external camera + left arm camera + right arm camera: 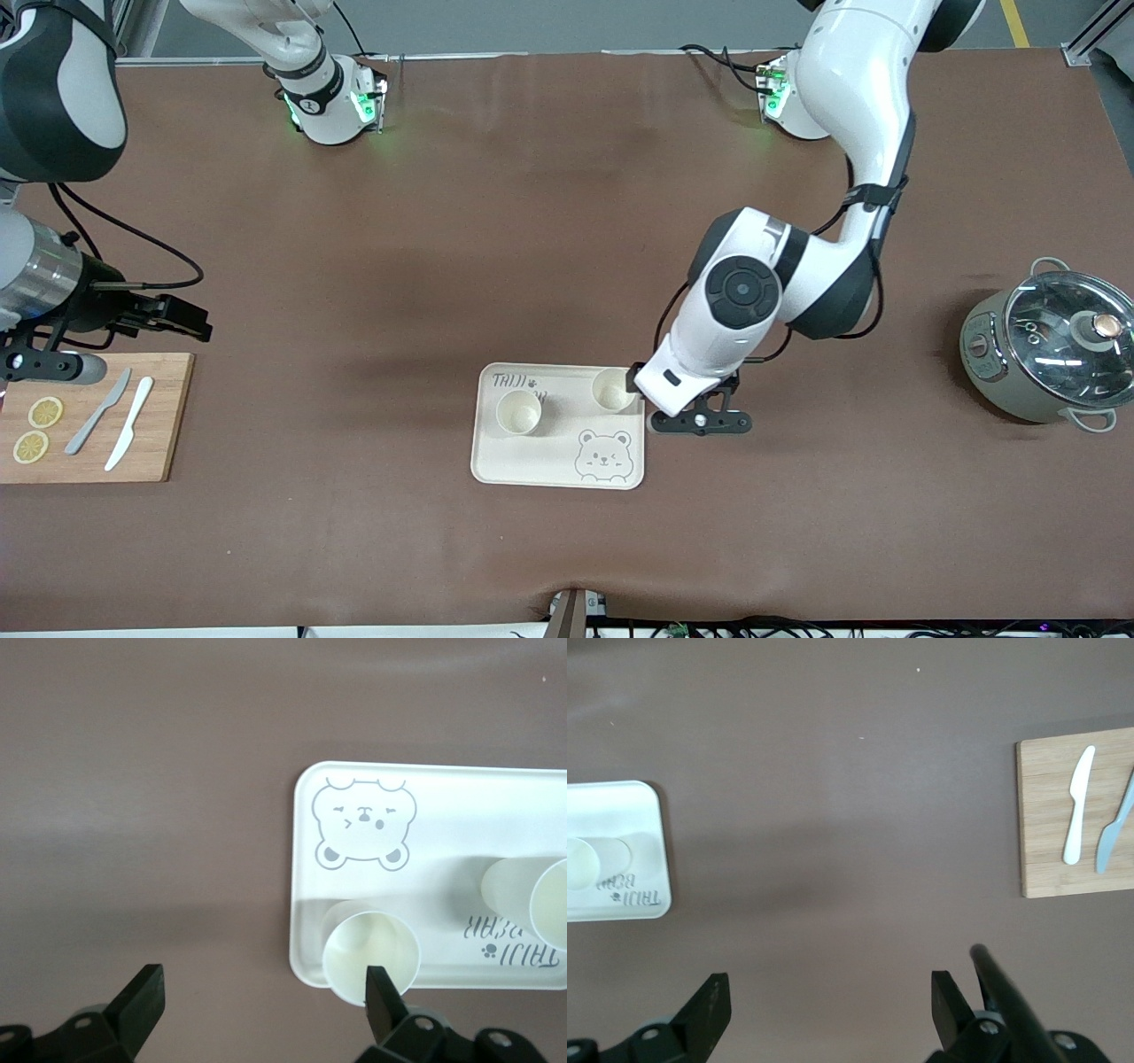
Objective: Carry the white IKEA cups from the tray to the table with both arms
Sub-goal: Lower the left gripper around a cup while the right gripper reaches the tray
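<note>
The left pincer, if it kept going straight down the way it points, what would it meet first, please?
Probably the brown table. The left pincer is open and points down; one fingertip overlaps the nearer cup's rim on the tray, so it might clip that; depth is unclear.

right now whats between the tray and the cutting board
Nothing: the front view shows only bare brown table between the tray and the cutting board.

Both white IKEA cups are sitting upright on the tray, plain and handleless: one cup toward the right arm's end, the other cup toward the left arm's end.
</note>
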